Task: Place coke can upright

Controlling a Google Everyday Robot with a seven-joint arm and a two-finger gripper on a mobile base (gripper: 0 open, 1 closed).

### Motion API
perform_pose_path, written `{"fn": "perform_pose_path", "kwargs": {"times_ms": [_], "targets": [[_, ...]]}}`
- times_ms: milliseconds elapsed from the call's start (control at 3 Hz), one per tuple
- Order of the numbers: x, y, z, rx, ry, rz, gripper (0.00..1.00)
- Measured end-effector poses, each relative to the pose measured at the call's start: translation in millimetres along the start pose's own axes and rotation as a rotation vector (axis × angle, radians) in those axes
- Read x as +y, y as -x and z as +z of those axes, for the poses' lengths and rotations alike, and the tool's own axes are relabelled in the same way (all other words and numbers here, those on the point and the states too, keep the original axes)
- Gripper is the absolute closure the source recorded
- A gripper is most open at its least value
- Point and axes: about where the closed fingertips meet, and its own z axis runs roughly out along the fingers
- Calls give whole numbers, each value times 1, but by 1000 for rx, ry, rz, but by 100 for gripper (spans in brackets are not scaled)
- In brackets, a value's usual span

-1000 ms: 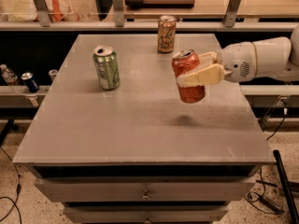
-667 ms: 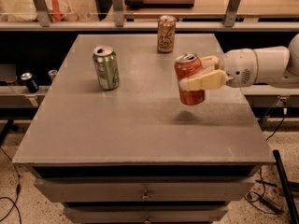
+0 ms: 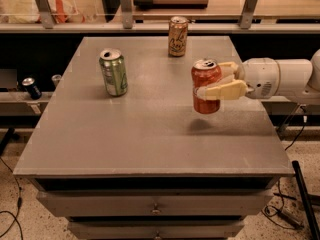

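The coke can (image 3: 205, 86) is red-orange with a silver top. It hangs upright a little above the grey table (image 3: 150, 129), right of the middle, with its shadow on the tabletop below it. My gripper (image 3: 212, 81) reaches in from the right and is shut on the can, one cream finger (image 3: 220, 91) across its front, the other behind it. The white arm (image 3: 277, 79) extends off the right edge.
A green can (image 3: 113, 72) stands upright at the table's left. A tan can with dark script (image 3: 177, 36) stands at the back middle. A railing and shelf run behind the table. Drawers sit below the front edge. Cables lie on the floor.
The gripper has carried the coke can slightly to the right and turned it from a slight tilt to upright, still above the tabletop.
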Motion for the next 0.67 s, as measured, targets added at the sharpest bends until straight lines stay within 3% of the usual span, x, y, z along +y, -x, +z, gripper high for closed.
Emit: {"fn": "perform_pose_path", "kwargs": {"times_ms": [333,667], "targets": [[7,-3,-3,-39,6,-34,100],[7,-9,-2,-29,-1,-43,100]]}}
